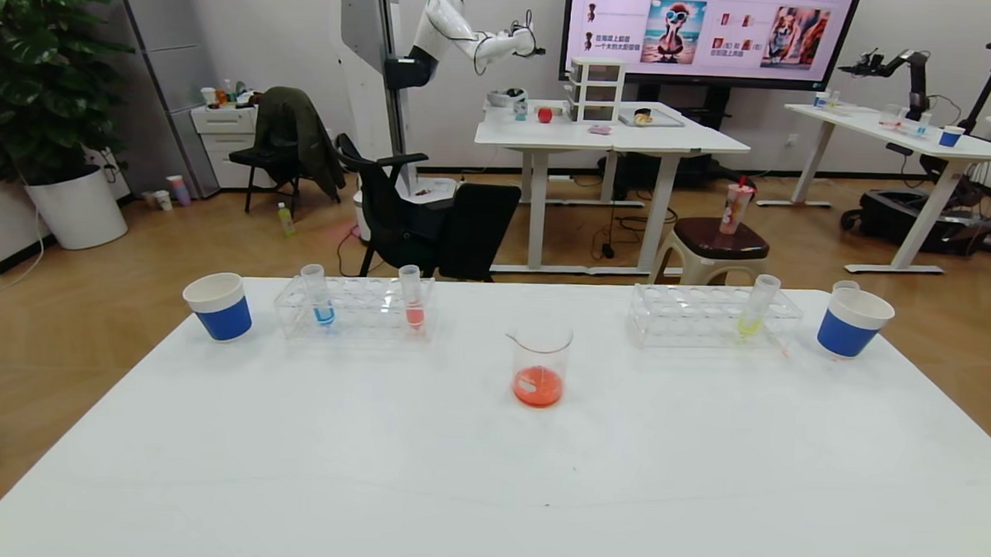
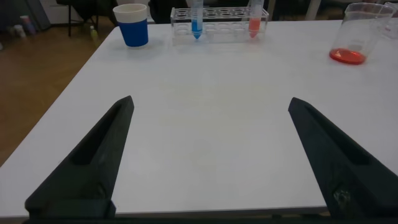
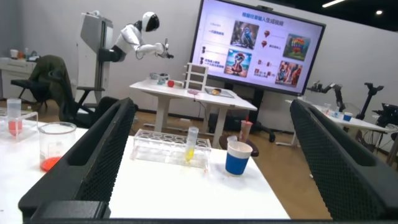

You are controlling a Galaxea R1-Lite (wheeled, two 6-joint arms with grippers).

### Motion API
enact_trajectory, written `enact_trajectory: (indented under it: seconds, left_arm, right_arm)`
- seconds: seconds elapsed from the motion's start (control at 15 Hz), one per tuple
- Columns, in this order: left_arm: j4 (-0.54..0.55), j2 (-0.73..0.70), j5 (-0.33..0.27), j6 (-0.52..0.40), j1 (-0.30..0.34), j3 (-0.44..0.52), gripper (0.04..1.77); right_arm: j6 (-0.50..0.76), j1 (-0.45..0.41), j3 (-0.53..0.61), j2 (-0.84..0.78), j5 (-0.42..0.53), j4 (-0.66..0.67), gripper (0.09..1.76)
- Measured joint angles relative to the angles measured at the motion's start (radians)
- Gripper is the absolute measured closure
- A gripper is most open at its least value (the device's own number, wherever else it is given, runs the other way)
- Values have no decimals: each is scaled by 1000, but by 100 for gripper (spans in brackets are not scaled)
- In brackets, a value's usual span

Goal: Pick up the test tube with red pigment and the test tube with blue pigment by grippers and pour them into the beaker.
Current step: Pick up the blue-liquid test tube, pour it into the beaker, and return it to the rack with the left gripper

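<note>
The test tube with blue pigment (image 1: 323, 296) stands in the left rack (image 1: 366, 311); it also shows in the left wrist view (image 2: 196, 18). A tube with salmon-red liquid (image 1: 413, 302) stands in the same rack. No tube with vivid red liquid shows. The beaker (image 1: 540, 367) stands mid-table with orange-red liquid in its bottom. Neither gripper shows in the head view. My left gripper (image 2: 211, 101) is open and empty over the near left table. My right gripper (image 3: 211, 104) is open and empty, facing the right rack.
A blue-and-white paper cup (image 1: 218, 306) stands left of the left rack. The right rack (image 1: 692, 317) holds a yellow-green tube (image 1: 754, 311). A second cup (image 1: 850, 322) at far right has a clear tube rim (image 1: 845, 285) behind its lip.
</note>
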Motion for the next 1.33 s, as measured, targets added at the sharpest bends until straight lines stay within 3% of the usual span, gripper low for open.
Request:
enact_trajectory:
  seconds: [0.2,0.47,1.07,1.33]
  left_arm:
    - [0,0,0,0,0,0,8]
    - [0,0,0,0,0,0,8]
    - [-2,0,-4,14,-1,0,8]
    - [-4,59,-29,33,-3,-112,8]
  right_arm:
    - [2,0,137,-31,-2,43,11]
    - [33,0,174,-37,-6,311,11]
    - [87,0,177,-37,-15,318,11]
    - [87,0,177,-37,-15,319,11]
